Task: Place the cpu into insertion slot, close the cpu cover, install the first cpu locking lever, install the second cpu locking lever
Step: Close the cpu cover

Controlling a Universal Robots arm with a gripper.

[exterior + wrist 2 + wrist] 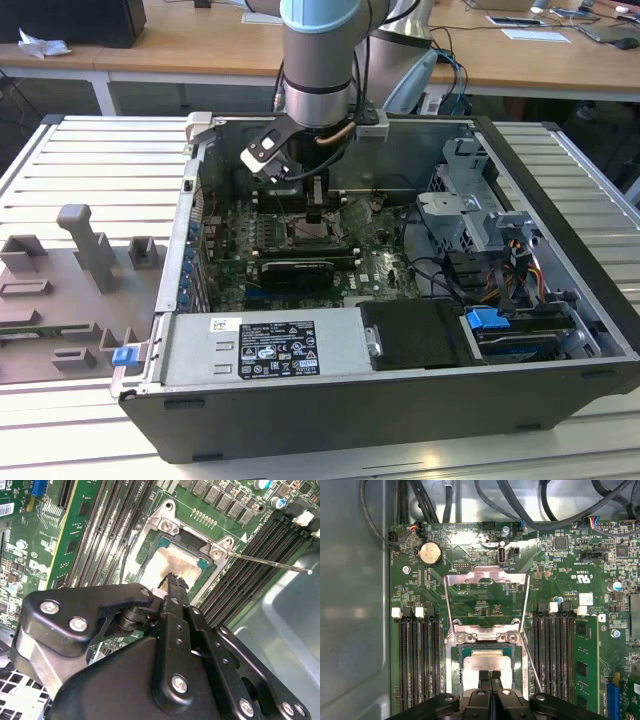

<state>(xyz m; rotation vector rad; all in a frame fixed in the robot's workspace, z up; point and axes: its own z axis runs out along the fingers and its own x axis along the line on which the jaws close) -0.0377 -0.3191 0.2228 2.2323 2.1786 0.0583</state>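
The arm is reaching down into the open case (300, 432), and its gripper (315, 213) is hanging right over the slot (455, 676) on the board (560, 580). In both wrist views the cpu (487, 661) is lying flat inside the slot's rim, between the banks of memory slots (417, 660), and it looks seated rather than tilted. The two fingers (485, 676) are pressed together with nothing between them, and their tips are sitting on, or just above, the chip's top face. I cannot tell which.

So I am judging the first step, placing the cpu, to be at its very end. The cover (487, 574) is lying flipped back off the slot, with the green board showing through its cut-out. A thin lever (265, 563) is sticking out free past the slot's corner, not latched. Closing the cover and locking the levers are not yet done.

Any move from here, I think, is calling for the tips to come straight up off the chip. A sideways drag could shift it in its seat.
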